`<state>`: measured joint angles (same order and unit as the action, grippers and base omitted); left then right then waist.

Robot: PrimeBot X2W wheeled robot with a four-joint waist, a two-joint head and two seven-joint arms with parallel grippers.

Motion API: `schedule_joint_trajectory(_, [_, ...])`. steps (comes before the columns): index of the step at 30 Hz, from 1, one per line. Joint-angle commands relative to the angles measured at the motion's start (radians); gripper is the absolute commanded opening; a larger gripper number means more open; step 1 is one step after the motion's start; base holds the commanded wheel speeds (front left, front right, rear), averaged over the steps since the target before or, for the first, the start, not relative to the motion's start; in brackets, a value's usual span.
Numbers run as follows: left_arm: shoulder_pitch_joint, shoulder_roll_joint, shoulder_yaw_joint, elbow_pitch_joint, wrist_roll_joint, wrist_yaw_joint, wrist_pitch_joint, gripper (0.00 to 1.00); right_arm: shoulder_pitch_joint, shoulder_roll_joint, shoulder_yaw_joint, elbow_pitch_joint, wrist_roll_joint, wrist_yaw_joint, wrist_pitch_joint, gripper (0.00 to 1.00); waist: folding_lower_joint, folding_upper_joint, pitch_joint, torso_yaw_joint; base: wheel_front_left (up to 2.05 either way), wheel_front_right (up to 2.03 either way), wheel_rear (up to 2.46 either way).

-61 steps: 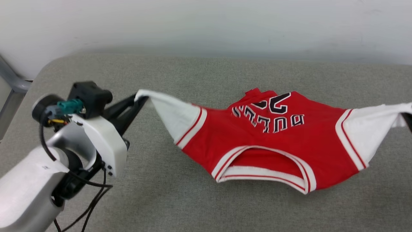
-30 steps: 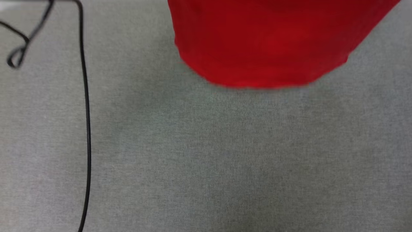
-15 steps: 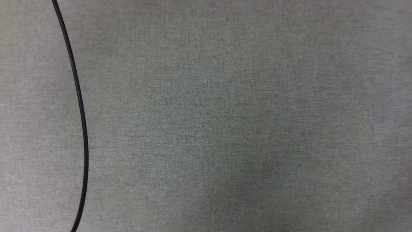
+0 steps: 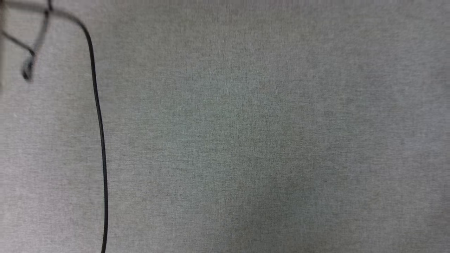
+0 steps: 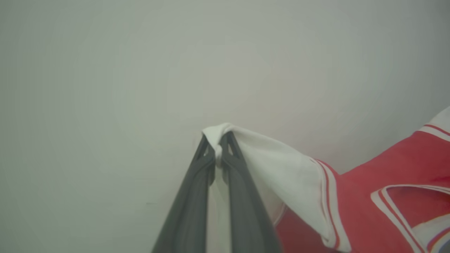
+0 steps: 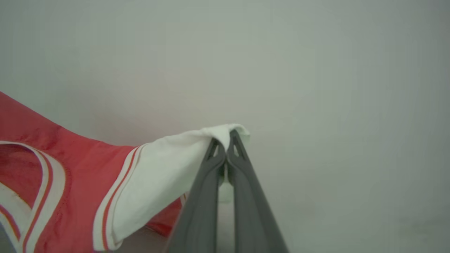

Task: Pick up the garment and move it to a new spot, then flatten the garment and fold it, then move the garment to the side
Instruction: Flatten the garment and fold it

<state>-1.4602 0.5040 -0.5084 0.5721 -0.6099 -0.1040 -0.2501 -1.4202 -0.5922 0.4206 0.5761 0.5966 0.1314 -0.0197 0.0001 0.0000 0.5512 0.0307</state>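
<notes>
The garment [image 5: 369, 189] is a red jersey with white sleeves and red-white striped trim, held up in front of a pale wall. In the left wrist view my left gripper [image 5: 217, 138] is shut on the tip of one white sleeve, and the red body hangs off to the right. In the right wrist view my right gripper [image 6: 226, 137] pinches the other white sleeve of the garment [image 6: 70, 175], whose body trails to the left. The striped neck opening shows at the edge of both wrist views.
The head view looks straight down on grey fabric tabletop [image 4: 246, 140]. A thin black cable [image 4: 100, 140] runs down its left side, with a loop of cable at the upper left corner.
The head camera has tilted down, so the garment and left arm have left its picture. Since half a second ago that picture has shifted slightly, bringing the cable loop in at upper left.
</notes>
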Motion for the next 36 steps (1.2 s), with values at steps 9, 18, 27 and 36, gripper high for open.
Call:
schedule_joint_trajectory(9, [0.459,0.022,0.08,-0.246,-0.033,0.113,-0.016,0.0,0.379,-0.067,0.042,-0.145,0.082,-0.001,-0.055,0.0,-0.0001,0.0,-0.137,0.007,0.0,0.0,0.0])
schedule_joint_trajectory(18, [0.944,0.03,0.148,-0.415,-0.06,0.201,-0.016,0.0,0.791,-0.031,0.004,-0.226,0.094,-0.001,-0.087,0.0,-0.0001,0.0,-0.283,-0.015,0.0,0.0,0.0])
schedule_joint_trajectory(27, [1.311,0.036,0.21,-0.45,-0.076,0.238,-0.016,0.0,1.146,0.023,-0.106,-0.268,0.102,-0.001,-0.07,0.0,-0.0001,0.0,-0.409,-0.034,0.0,0.0,0.0])
schedule_joint_trajectory(36, [1.53,0.025,0.205,-0.429,-0.103,0.263,-0.016,0.0,1.412,0.07,-0.198,-0.295,0.066,-0.002,-0.018,0.0,-0.0001,0.0,-0.474,-0.027,0.0,0.0,0.0])
